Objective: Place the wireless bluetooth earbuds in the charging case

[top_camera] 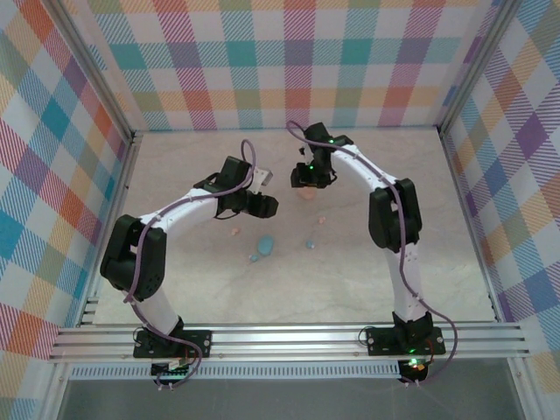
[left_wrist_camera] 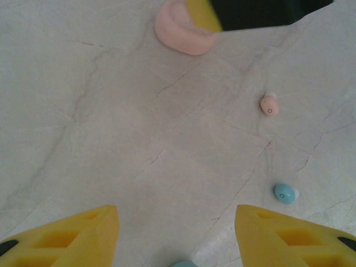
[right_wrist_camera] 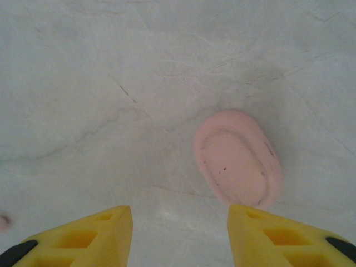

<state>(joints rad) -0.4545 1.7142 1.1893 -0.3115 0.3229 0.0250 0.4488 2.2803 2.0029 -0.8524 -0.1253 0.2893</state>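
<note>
Nearest the arm bases, the blue case (top_camera: 265,246) lies on the worktop (top_camera: 192,289). A tiny blue nub (top_camera: 254,258) sits just beside it at 7 o'clock, probably one earbud. A blue earbud (left_wrist_camera: 285,193) sits apart at the case's 3 o'clock, and one pink earbud (top_camera: 234,233) at its 10 o'clock. None of these is in a case, so the inserting is not yet done.

Farther out, the left fingers (top_camera: 261,205) hang above bare worktop, spread apart with nothing between them. They are not over any of the loose earbuds, and what they will go for I cannot tell. The other pink earbud (left_wrist_camera: 269,104) lies at 5 o'clock of the pink case (right_wrist_camera: 239,158).

Farthest, the pink case lies flat, oval face up; whether its lid is open is hard to tell. The right fingers (top_camera: 308,184) hover at its 12 o'clock edge, likewise parted and empty, with one tip overlapping the case in the left wrist view. That placing would suit steadying or opening the case while the left arm fetches a pink earbud.
</note>
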